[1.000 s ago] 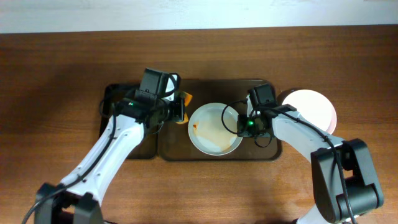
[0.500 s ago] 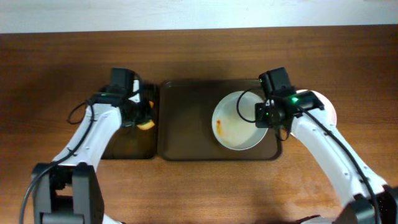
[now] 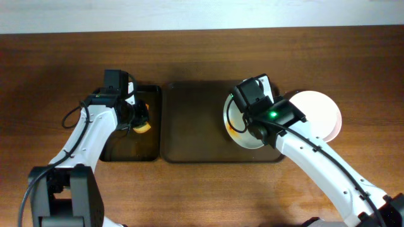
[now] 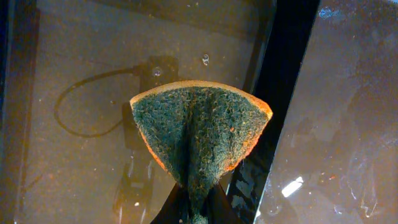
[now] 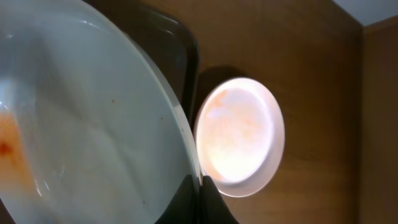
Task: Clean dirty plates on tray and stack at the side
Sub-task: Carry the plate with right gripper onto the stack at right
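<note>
Overhead hides what the wrist views show: the right gripper point(image 5: 199, 188) pinches the dirty plate point(image 5: 81, 124) at its rim, while the left gripper point(image 4: 198, 210) seemingly pinches the sponge point(image 4: 199, 134) at its six o'clock.

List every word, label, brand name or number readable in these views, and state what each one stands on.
No readable text in any view.
The sponge, the dirty plate, the white plate beside the tray and the wooden table bear no print.
The green light by the dirty plate in the overhead view is only a lamp, not a sign.
</note>
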Controlling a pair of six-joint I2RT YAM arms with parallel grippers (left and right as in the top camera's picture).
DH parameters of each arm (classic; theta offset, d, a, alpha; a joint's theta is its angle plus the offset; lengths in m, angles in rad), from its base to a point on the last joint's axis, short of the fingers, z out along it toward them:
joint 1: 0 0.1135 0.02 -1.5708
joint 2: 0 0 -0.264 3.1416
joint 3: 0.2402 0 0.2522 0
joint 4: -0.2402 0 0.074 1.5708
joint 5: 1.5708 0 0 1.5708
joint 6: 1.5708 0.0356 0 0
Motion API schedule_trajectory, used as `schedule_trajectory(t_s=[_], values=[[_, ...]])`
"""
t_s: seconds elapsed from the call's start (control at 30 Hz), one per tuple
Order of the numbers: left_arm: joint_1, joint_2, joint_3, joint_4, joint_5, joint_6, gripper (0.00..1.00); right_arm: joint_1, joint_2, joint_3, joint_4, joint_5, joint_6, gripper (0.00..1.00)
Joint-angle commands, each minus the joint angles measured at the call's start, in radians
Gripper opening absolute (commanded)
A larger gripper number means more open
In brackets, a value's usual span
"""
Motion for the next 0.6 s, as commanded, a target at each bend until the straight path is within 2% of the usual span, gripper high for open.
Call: schedule_trajectory(t_s=[0.0, 0.1, 0.2, 0.27, 0.37, 0.47, 0.57], values=[[0.003, -0.034, 0.001, -0.002, -0.007, 0.016, 0.00, 0.039, -0.018, 0.018, -0.071, 0.079, -0.005, 0.04], [0.003, -0.034, 0.001, -0.005, -0.007, 0.016, 0.00, 0.039, -0.018, 0.018, -0.079, 0.331, 0.163, 0.04], [0.003, -0.034, 0.001, -0.008, -0.007, 0.016, 0.00, 0.039, -0.018, 0.018, -0.081, 0.338, 0.190, 0.04], [0.003, -0.034, 0.001, -0.008, -0.008, 0.016, 0.00, 0.039, -0.018, 0.018, -0.085, 0.293, 0.119, 0.04], [0.003, -0.034, 0.001, -0.008, -0.007, 0.016, 0.00, 0.039, -0.018, 0.018, -0.090, 0.403, 0.220, 0.04], [0.003, -0.034, 0.001, -0.008, -0.008, 0.016, 0.00, 0.035, -0.018, 0.016, -0.072, 0.261, 0.169, 0.04], [0.003, -0.034, 0.001, -0.013, -0.008, 0.016, 0.00, -0.027, -0.018, 0.016, -0.101, 0.324, 0.390, 0.04]])
